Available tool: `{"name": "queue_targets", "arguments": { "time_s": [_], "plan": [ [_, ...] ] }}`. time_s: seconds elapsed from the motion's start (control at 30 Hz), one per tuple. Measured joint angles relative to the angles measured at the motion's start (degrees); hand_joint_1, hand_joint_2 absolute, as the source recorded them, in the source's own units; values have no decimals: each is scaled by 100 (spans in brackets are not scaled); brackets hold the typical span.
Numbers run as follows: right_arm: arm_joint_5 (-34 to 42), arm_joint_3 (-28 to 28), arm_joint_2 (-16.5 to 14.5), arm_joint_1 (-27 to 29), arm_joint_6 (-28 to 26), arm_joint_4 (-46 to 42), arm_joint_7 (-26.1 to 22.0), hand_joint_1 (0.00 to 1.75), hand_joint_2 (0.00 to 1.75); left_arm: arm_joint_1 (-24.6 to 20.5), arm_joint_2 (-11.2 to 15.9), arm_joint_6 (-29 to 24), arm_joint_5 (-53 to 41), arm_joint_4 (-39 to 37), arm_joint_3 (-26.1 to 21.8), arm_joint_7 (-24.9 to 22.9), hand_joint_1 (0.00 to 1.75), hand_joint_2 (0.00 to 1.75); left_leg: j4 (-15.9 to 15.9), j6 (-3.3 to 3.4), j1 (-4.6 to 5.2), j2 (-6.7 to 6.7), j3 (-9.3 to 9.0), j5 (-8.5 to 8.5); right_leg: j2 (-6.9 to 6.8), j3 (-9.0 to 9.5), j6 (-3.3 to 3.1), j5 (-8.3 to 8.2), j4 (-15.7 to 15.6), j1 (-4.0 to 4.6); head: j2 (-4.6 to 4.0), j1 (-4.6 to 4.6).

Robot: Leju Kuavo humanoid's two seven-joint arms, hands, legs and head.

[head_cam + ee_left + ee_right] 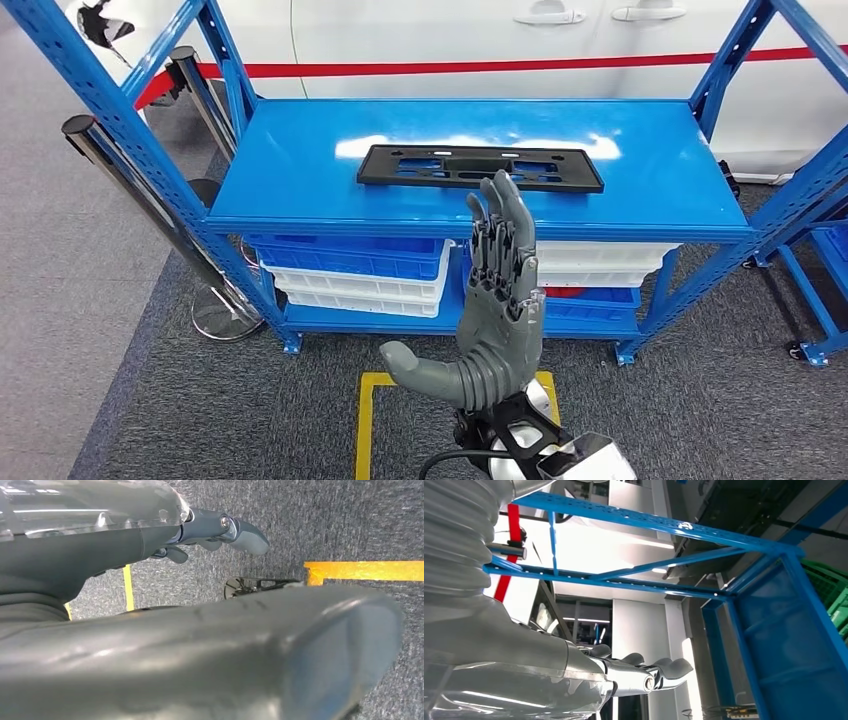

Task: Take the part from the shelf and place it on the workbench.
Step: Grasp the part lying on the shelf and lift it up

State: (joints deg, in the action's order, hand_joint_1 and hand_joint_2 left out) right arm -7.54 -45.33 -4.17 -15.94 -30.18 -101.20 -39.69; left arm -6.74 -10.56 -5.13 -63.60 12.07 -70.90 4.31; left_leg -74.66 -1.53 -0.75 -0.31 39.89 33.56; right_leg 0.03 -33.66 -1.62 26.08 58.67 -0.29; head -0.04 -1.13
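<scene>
The black part (480, 167) lies flat on the blue shelf (300, 190); the right hand (497, 300) rises before it, fingers (500, 225) spread and empty; reach further, then grip its near edge squarely.

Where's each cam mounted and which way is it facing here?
Head view: high on the body, looking forward and down at the blue shelf with the black part on it; right hand raised, fingers apart.
Left wrist view: behind the left hand, looking down at grey carpet and a yellow floor line.
Right wrist view: behind the right hand, looking up through the shelf frame.
Shared: head and left wrist views both show the yellow floor line; head and right wrist views both show the shelf.
</scene>
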Motion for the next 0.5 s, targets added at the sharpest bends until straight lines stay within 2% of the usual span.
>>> {"name": "queue_targets", "arguments": {
  "time_s": [0.03, 0.1, 0.13, 0.17, 0.27, 0.33, 0.37, 0.43, 0.47, 0.5],
  "plan": [
    [0, 0, 0, 8, 4, -1, 0, 0, 175, 2, 0, 8, 4, 0, 0, 13, 0, 0, 191, 20, 3, 0, -85, -159, 5, 13, -3, 5, 2, 12, 0, 0],
    [0, 0, 0, 10, 11, -4, 0, 0, 175, -1, 2, 21, 18, 0, 0, 58, 0, 0, 944, 91, 20, 0, -432, -553, 13, 40, 0, 19, 6, 29, 0, 1],
    [0, 0, 0, 10, 12, -5, 0, 0, 175, -7, 4, 23, 27, 0, 0, 86, 0, 0, 1301, 126, 36, 0, -595, -682, 15, 42, 13, 26, 12, 41, 0, 1],
    [0, 0, 0, 9, 13, -7, 0, 0, 175, -12, 5, 23, 34, 0, 0, 106, 0, 0, 1507, 152, 51, -2, -683, -731, 14, 34, 34, 26, 17, 46, 0, 4],
    [1, 0, 1, 8, 12, -8, 0, 0, 175, -11, 8, 11, 40, 0, 0, 111, 0, 0, 1647, 206, 63, -2, -725, -746, 8, 13, 121, 22, 22, 43, 0, 7],
    [1, 0, 2, 4, 3, -12, 0, 0, 175, -9, 6, 2, 26, 0, 0, 91, 0, 0, 1706, 263, 38, 4, -752, -786, 8, -41, 182, 138, 172, 34, 0, 9],
    [1, 0, 3, 5, -9, -15, 0, 0, 175, -12, 5, -1, 19, 0, 0, 81, 0, 0, 1728, 287, 27, 9, -762, -801, 9, -150, 208, 287, 415, 24, 0, 10],
    [1, 0, 11, 13, -39, -19, 0, 0, 175, -19, 5, -1, 7, 0, 0, 69, 0, 0, 1727, 310, 37, 11, -754, -803, 9, -495, 244, 633, 1125, 2, 0, 11],
    [2, 0, 18, 19, -51, -18, 0, 0, 175, -16, 5, -1, 5, 0, 0, 62, 0, 0, 1721, 313, 40, 13, -749, -801, 7, -639, 256, 720, 1411, -9, 0, 11],
    [2, 0, 25, 22, -60, -17, 0, 0, 175, -14, 5, -1, 3, 0, 0, 56, 0, 0, 1714, 312, 42, 13, -746, -799, 6, -695, 263, 698, 1513, -18, 0, 11]
  ]
}}
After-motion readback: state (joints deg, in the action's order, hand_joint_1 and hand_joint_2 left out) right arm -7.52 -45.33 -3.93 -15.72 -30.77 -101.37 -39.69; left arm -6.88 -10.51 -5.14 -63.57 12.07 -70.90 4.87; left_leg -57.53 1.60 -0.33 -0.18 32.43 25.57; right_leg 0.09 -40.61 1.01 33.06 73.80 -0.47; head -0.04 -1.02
